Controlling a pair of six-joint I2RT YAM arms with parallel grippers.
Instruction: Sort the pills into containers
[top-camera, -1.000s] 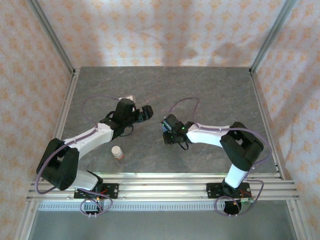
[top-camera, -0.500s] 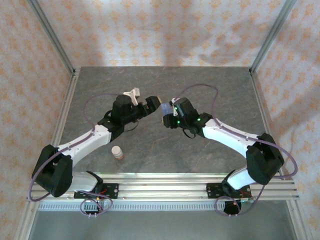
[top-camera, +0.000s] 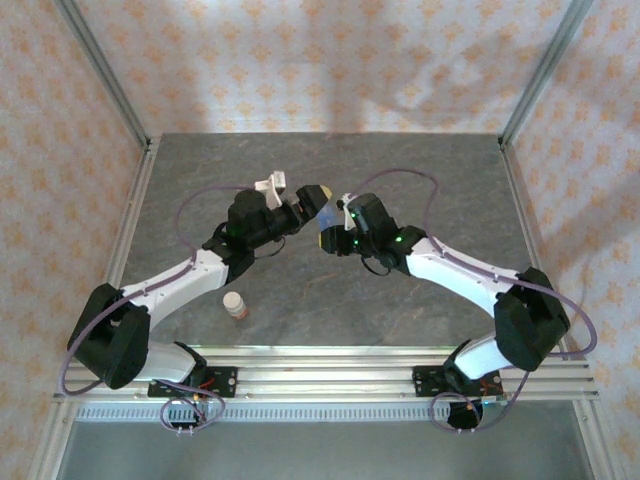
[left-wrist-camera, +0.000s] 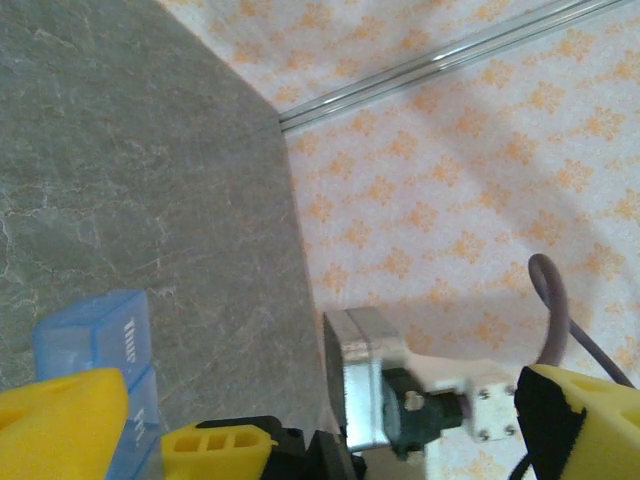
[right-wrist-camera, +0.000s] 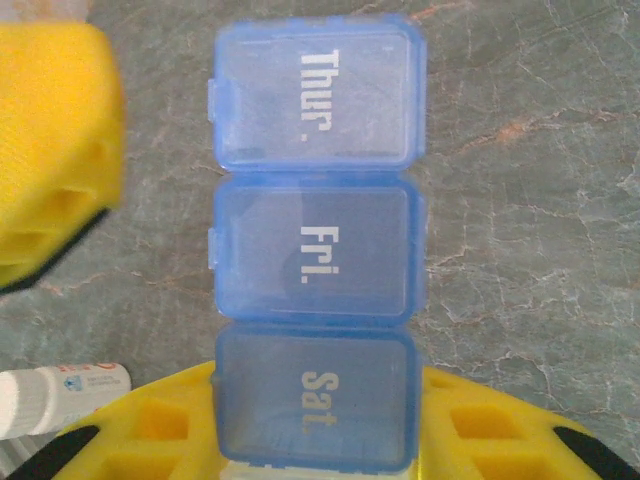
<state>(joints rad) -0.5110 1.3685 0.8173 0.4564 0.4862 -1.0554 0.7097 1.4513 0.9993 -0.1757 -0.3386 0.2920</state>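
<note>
Grey stone-patterned table (top-camera: 430, 180), enclosed on 3 sides by walls (top-camera: 300, 60) papered in an orange motif, with metal frame posts (top-camera: 100, 70) at the corners. Both arms reach in to the middle of the table, and their grippers meet there.

Right gripper (top-camera: 333, 240): jaws closed to a narrow gap on the pill box (right-wrist-camera: 315, 270), gripping it by 1 end. The box is a translucent blue strip of 3 joined compartments, lettered Thur., Fri. and Sat. The Sat. end sits between the yellow fingers (right-wrist-camera: 140, 425); the other 2 compartments project forward over the table. All 3 lids are down.

Left gripper (top-camera: 310, 200): jaws wide apart, holding nothing. 1 yellow finger (right-wrist-camera: 50, 150) stands just beside the Thur. compartment, with a gap between them. From the left wrist, the box lies against the edge of that finger, partly behind it.

A small white-capped bottle (top-camera: 235, 304) stands upright near the front rail, beside the left arm and well apart from the box.

Not determined: the contents of the compartments, which the clouded lids obscure. The box is lifted off the table. The bottle is cut off by the frame edge in the right wrist view.
</note>
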